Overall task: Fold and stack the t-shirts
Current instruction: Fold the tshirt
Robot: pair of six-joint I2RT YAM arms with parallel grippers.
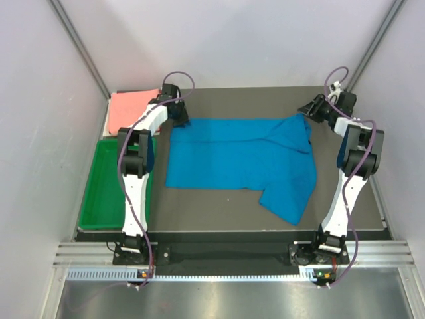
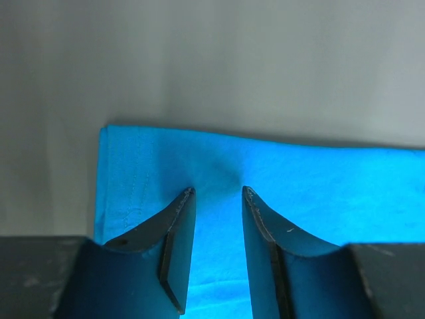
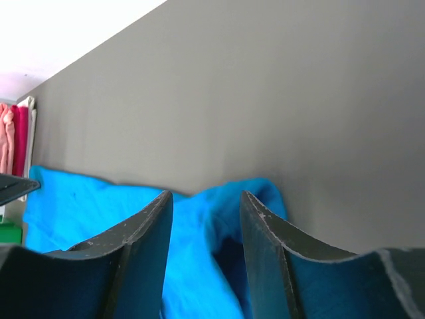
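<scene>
The bright blue t-shirt (image 1: pixel 232 156) lies spread on the dark mat (image 1: pixel 226 216), with one sleeve trailing toward the front right. My left gripper (image 1: pixel 180 115) hovers at its back left corner. In the left wrist view that gripper (image 2: pixel 218 193) is open, and flat blue cloth (image 2: pixel 319 193) shows between and under the fingers. My right gripper (image 1: pixel 307 107) sits at the shirt's back right corner. It is also open (image 3: pixel 202 196), over a bunched fold of the blue t-shirt (image 3: pixel 232 199). The salmon pink t-shirt (image 1: pixel 129 107) lies folded at the back left.
A green tray (image 1: pixel 99 193) sits along the left edge of the mat, in front of the pink shirt. White walls and metal frame posts close in the back and both sides. Bare mat runs behind the blue shirt.
</scene>
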